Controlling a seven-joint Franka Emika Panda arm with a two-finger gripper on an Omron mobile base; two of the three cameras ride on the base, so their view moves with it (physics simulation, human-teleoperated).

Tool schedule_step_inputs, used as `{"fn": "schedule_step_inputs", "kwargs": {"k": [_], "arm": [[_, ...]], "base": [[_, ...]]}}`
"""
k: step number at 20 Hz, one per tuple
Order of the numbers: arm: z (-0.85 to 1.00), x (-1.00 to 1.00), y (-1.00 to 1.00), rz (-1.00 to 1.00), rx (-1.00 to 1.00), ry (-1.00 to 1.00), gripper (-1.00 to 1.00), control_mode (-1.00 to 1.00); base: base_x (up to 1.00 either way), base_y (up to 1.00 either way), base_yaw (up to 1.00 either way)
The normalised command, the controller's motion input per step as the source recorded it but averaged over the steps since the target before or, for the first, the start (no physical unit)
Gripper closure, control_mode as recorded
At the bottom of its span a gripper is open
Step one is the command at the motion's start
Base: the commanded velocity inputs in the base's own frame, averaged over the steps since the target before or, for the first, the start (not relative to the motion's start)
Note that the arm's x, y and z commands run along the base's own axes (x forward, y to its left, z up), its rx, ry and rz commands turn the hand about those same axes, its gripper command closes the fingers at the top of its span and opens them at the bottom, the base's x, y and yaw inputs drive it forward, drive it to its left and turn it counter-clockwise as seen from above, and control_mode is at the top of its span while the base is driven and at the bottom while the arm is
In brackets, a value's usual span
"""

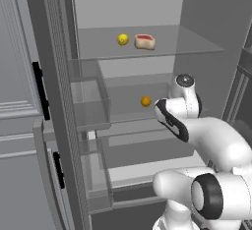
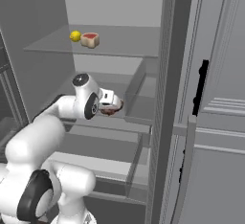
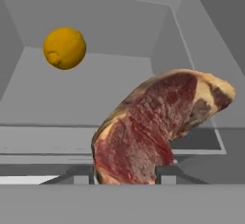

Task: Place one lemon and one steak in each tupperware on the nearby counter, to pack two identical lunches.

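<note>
My gripper [image 3: 125, 176] is shut on a raw red steak [image 3: 153, 127], which stands up between the fingers inside an open fridge. The right base view shows this gripper [image 2: 112, 106] and held steak [image 2: 114, 110] over the middle glass shelf. Beyond it on that shelf lies an orange-yellow lemon [image 3: 64, 47] [image 1: 145, 101], apart from the steak. On the upper glass shelf [image 1: 187, 47] a yellow lemon [image 1: 123, 39] [image 2: 75, 36] rests beside a second steak [image 1: 145, 41] [image 2: 90, 39]. The counter and the tupperware are out of view.
Clear bins sit inside the fridge along its left side. The right door [image 2: 215, 98] with a long grey handle stands open on the other side. Drawers [image 1: 147, 150] sit below the middle shelf, and grey side walls close in the compartment.
</note>
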Motion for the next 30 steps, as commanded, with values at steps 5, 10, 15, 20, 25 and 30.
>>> {"fn": "schedule_step_inputs", "kwargs": {"k": [5, 10, 15, 20, 25, 30], "arm": [[0.99, -0.91, 0.15, 0.01, 0.0, 0.09, 1.0, -1.0], [1.0, -1.0, 0.11, 0.04, 0.0, 0.24, 1.0, -1.0], [0.5, -1.0, 0.25, 0.09, 0.0, 0.15, 1.0, -1.0], [0.0, -0.81, 0.06, 0.02, 0.0, -0.01, 1.0, -1.0], [0.0, -0.1, 0.0, 0.0, 0.0, -0.01, 1.0, -1.0], [0.0, 0.0, 0.0, 0.0, 0.0, 0.0, 1.0, 1.0]], "base": [[0.0, 0.0, 0.0], [0.0, 0.0, 0.0], [0.0, 0.0, 0.0], [0.0, 0.0, 0.0], [0.0, 0.0, 0.0], [-0.89, 0.02, 0.03]]}}
